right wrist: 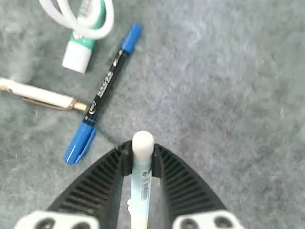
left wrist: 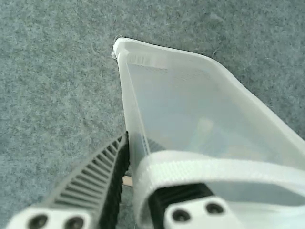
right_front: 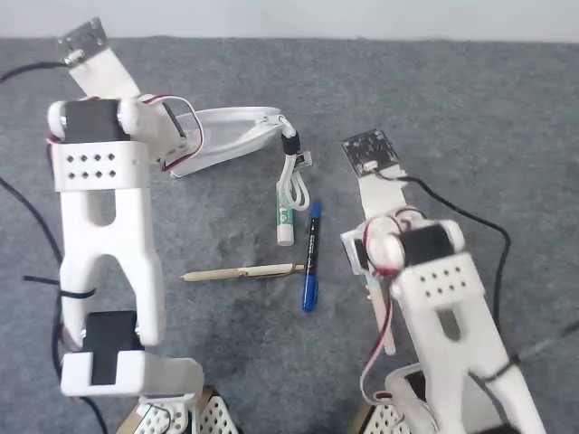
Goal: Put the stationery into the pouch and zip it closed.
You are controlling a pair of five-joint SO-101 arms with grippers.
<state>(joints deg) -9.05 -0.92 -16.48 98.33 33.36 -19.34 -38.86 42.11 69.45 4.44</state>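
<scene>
A white translucent pouch [right_front: 231, 134] lies at the back of the grey mat. My left gripper [right_front: 176, 136] is shut on the pouch's edge; in the left wrist view the pouch [left wrist: 190, 105] sits between the fingers of that gripper [left wrist: 138, 145], with its webbing strap across one finger. My right gripper [right wrist: 142, 149] is shut on a white stick-shaped pen [right wrist: 142, 167], held just above the mat, also seen as the pen [right_front: 382, 312] under the right gripper [right_front: 369, 264]. On the mat lie a blue marker [right_front: 311, 258], a beige pen [right_front: 244, 271] and a green-and-white glue stick [right_front: 285, 219].
A looped white cable [right_front: 294, 176] rests over the glue stick beside the pouch's mouth. In the right wrist view the blue marker [right wrist: 102, 98], beige pen [right wrist: 38, 94] and glue stick [right wrist: 78, 47] lie close ahead. Bare mat stretches to the right.
</scene>
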